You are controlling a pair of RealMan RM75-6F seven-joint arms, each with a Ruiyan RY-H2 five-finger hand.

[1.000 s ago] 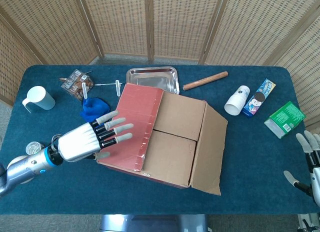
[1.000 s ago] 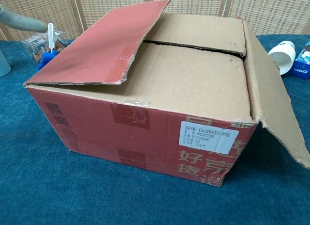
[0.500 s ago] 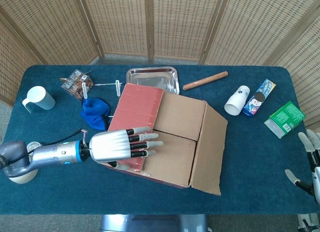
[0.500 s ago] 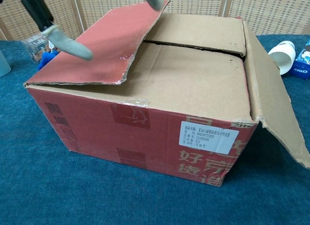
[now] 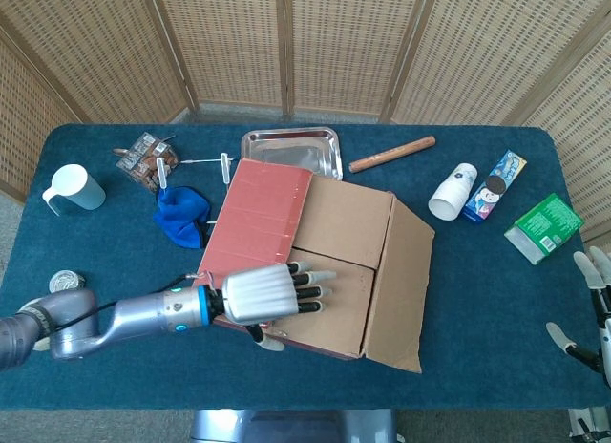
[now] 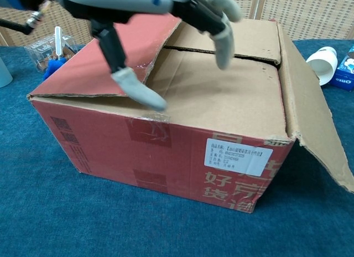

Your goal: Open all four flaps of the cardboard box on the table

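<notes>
Left arm (image 5: 105, 321) extends from the lower left edge of the head view toward the centre, forearm nearly horizontal, wrist straight. Left hand (image 5: 272, 295) is held palm down, fingers (image 5: 313, 292) extended and slightly spread, pointing to the right, holding nothing; in the chest view the thumb (image 6: 135, 88) points downward and the fingers angle down at the tips. Right hand (image 5: 592, 309) appears only partly at the lower right edge of the head view, fingers apart and pointing upward, holding nothing.

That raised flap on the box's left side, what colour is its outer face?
The raised flap is a reddish, brick-like colour, unlike the plain brown inner flaps; the head view shows it best.
</notes>
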